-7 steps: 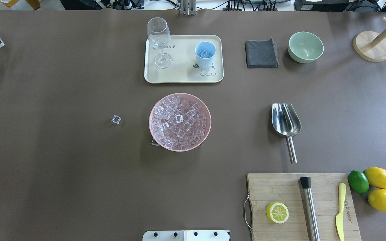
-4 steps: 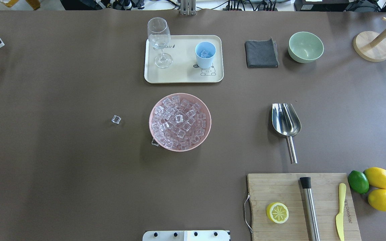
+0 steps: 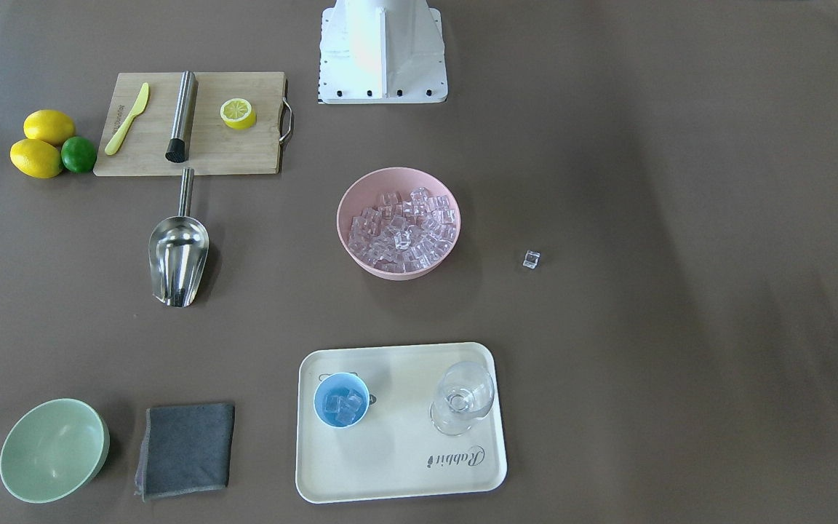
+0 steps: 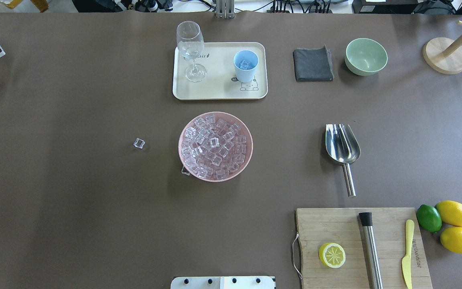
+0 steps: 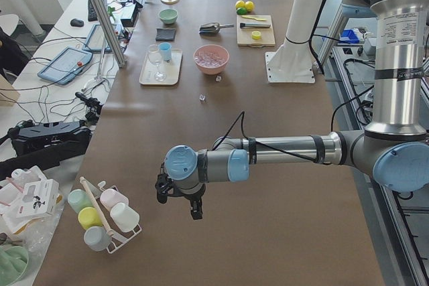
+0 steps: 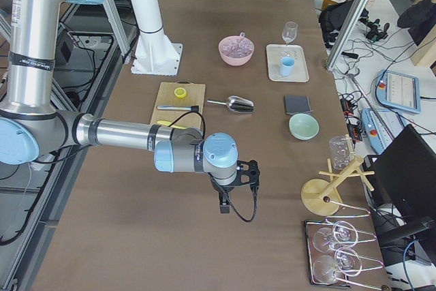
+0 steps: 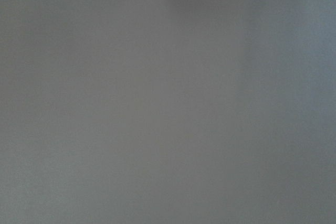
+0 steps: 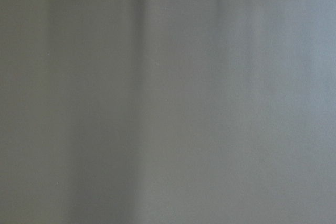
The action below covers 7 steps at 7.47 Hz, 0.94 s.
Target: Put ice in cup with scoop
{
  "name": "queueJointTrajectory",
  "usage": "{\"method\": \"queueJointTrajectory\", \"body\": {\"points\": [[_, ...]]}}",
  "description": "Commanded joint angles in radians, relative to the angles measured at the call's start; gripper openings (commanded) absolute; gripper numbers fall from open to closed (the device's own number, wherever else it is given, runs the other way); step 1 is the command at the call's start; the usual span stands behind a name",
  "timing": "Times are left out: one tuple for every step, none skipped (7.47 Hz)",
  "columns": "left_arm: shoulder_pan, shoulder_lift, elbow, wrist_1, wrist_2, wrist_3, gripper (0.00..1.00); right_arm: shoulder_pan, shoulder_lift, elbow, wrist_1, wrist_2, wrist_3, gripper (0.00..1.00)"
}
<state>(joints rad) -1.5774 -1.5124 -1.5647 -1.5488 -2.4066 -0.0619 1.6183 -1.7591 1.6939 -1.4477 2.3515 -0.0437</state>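
**A:** Where is the ice?

**B:** Ice (image 4: 215,146): clear cubes heaped in the pink bowl (image 4: 181,144) at mid-table. A loose cube (image 4: 139,143) lies on the table (image 4: 74,192), well off to the robot's left of the bowl. A second cube (image 4: 185,171) sits right against the bowl's near side. A few more cubes rest inside the cup.

**A:** And the cup and the scoop?

**B:** Cup (image 4: 246,66): upright on the right part of the tray (image 4: 219,93), beyond the bowl. A stemmed glass (image 4: 191,48) stands at the tray's left end. Scoop (image 4: 342,144): lying free on the table to the bowl's right, well apart from it. Its trough faces up and its handle points toward the cutting board (image 4: 335,224).

**A:** The grippers?

**B:** Left gripper (image 5: 178,204): well above bare table at the robot's far left end. Right gripper (image 6: 238,186): likewise at the far right end. Both show only in the side views, so I cannot tell how wide either pair of fingers stands. Both wrist cameras show only a blurred grey surface.
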Motion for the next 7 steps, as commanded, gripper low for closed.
{"method": "queueJointTrajectory", "body": {"points": [[0.004,-0.014,0.002,0.004,0.021,0.000,0.98,0.002,0.000,0.004,-0.084,-0.014,0.007,1.00],[-0.003,-0.015,-0.003,0.006,0.012,-0.001,0.98,0.002,0.001,0.009,-0.112,-0.064,0.069,1.00],[-0.003,-0.014,-0.030,0.007,0.012,-0.006,0.98,0.002,0.007,0.006,-0.111,-0.083,0.181,1.00],[0.000,-0.005,-0.050,0.007,0.015,-0.010,0.98,0.002,0.010,0.015,-0.111,-0.071,0.232,1.00],[0.003,0.000,-0.046,0.006,0.015,-0.010,0.98,0.002,0.009,0.020,-0.112,-0.069,0.223,1.00],[0.007,-0.002,-0.072,0.001,0.011,-0.007,0.98,0.002,0.007,0.015,-0.112,-0.072,0.217,1.00],[0.035,0.003,-0.092,0.004,0.011,-0.007,0.98,0.002,0.007,0.013,-0.109,-0.080,0.197,1.00]]}}
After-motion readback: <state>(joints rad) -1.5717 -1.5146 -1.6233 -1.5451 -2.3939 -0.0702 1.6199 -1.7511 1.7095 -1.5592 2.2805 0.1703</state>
